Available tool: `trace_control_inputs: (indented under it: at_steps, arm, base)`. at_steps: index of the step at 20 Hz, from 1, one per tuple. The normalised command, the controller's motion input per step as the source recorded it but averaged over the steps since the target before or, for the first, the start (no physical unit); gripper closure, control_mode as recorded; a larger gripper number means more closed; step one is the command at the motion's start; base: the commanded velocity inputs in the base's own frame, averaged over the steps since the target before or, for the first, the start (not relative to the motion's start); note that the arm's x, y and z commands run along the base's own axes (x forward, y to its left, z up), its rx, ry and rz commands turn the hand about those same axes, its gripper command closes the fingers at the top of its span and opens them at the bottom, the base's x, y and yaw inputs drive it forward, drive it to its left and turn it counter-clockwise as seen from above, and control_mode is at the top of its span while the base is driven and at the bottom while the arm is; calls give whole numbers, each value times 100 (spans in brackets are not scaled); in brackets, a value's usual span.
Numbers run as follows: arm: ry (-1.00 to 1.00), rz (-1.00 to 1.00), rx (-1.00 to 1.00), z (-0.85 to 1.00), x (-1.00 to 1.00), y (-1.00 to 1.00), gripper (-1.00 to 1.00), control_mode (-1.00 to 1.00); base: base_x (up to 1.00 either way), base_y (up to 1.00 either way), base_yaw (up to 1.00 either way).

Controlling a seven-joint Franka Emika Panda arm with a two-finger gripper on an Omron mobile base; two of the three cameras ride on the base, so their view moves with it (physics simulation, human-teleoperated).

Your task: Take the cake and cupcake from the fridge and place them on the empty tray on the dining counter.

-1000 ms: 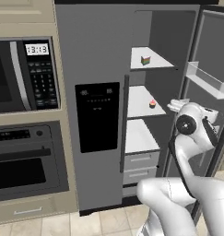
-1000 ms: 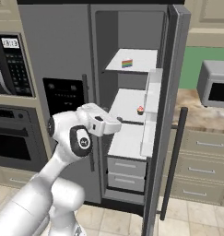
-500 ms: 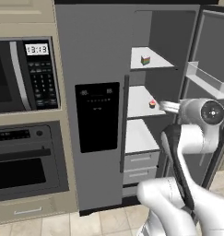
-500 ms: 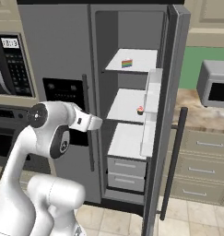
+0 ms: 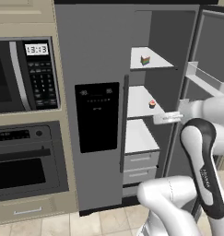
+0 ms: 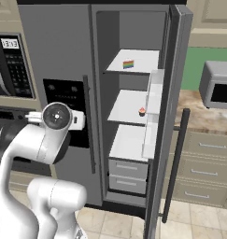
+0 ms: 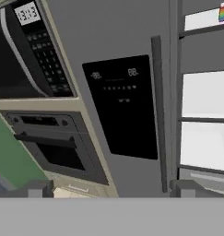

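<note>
cake (image 6: 128, 64) | top shelf | upright | cupcake (image 6: 142, 111) | middle shelf

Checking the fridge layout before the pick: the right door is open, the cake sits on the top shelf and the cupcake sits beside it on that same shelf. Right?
Not quite. The cupcake sits one shelf below the cake, as the right base view shows. The rest holds: the fridge has its right door open.

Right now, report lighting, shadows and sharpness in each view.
Left base view: even, flat light, fridge interior softly shaded, cake sharp. Right base view: same flat light, no glare, cupcake small but clear. Hand view: slightly soft, tilted, dispenser panel legible.
</note>
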Motion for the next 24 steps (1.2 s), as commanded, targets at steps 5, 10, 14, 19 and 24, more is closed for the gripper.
trace_control_inputs:
  at_steps: [5,10,14,19,24]
  arm:
    - [2,-13,-6,0,11,33,-100,-100]
    - [0,-32,-17,-3,42,-1,-100,-100]
    - [2,-6,-9,-6,87,0,-100,-100]
    - [1,0,-1,-7,98,0,-100,-100]
    - [0,0,-2,-23,100,0,-100,-100]
  base:
    - [0,0,0]
    - [0,0,0]
    - [0,0,0]
    - [0,0,0]
    - [0,0,0]
